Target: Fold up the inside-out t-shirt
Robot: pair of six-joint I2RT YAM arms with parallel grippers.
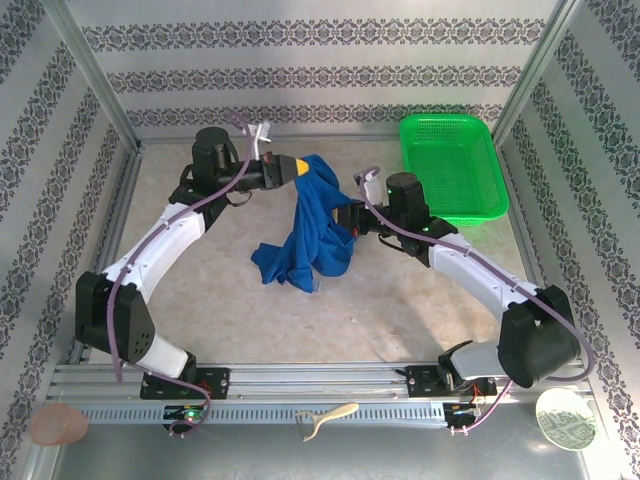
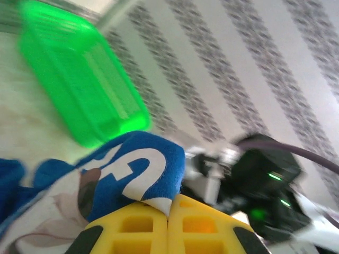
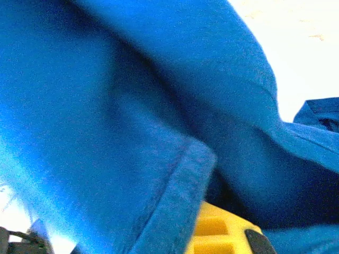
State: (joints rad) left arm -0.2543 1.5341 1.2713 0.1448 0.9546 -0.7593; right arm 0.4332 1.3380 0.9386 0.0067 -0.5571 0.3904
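The inside-out t-shirt (image 1: 312,240) is royal blue and hangs bunched above the middle of the table, its lower end resting on the surface. My left gripper (image 1: 296,170) is shut on the shirt's top edge. In the left wrist view the yellow fingers (image 2: 132,227) are pressed together on a fold of the t-shirt (image 2: 132,169) that shows white lettering. My right gripper (image 1: 350,222) is shut on the shirt's right side, lower down. In the right wrist view a hem of the t-shirt (image 3: 175,201) crosses one yellow finger (image 3: 217,233) and hides the other.
A green plastic basket (image 1: 452,165) stands at the back right, also seen as a basket (image 2: 85,90) from the left wrist. Patterned walls close in three sides. An aluminium rail (image 1: 300,385) runs along the front, with small items beyond it.
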